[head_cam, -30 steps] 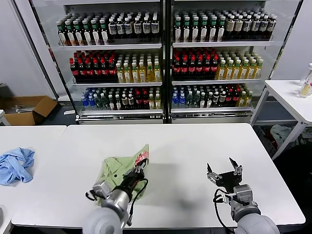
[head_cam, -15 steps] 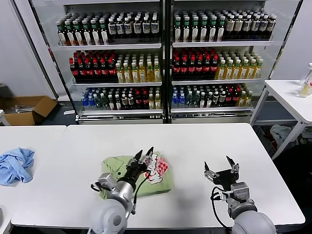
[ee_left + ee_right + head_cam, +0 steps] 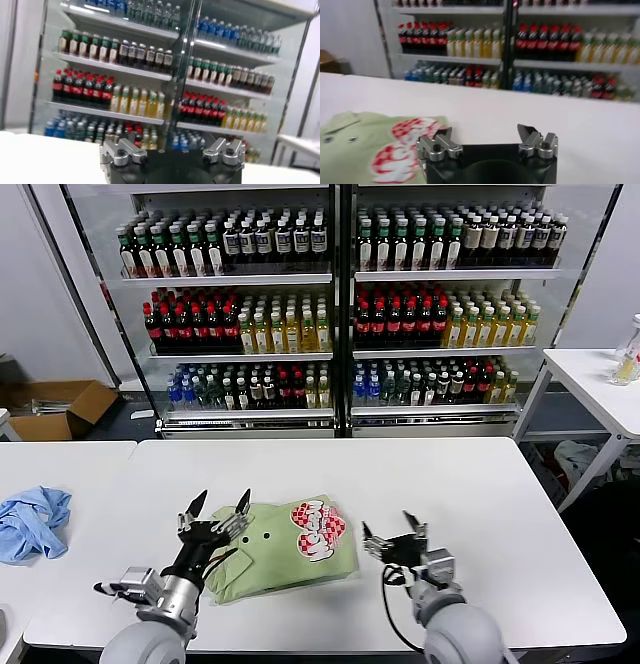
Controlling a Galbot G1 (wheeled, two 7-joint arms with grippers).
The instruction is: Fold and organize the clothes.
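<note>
Left end effector point(image 3: 215, 509) is spread, empty, at the shirt point(image 3: 285, 549); right end effector point(image 3: 395, 537) likewise. Shirt lies folded near the counter point(image 3: 470, 484) front edge; tidying remains.

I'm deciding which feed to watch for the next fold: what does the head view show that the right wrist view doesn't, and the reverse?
Only the head view shows the whole green polo shirt, the open left gripper above its collar side, and the blue cloth far to the left. Only the right wrist view shows the shirt's collar buttons up close. Both show the open right gripper beside the shirt, the red-and-white chest graphic, the white table and the drink shelves.
</note>
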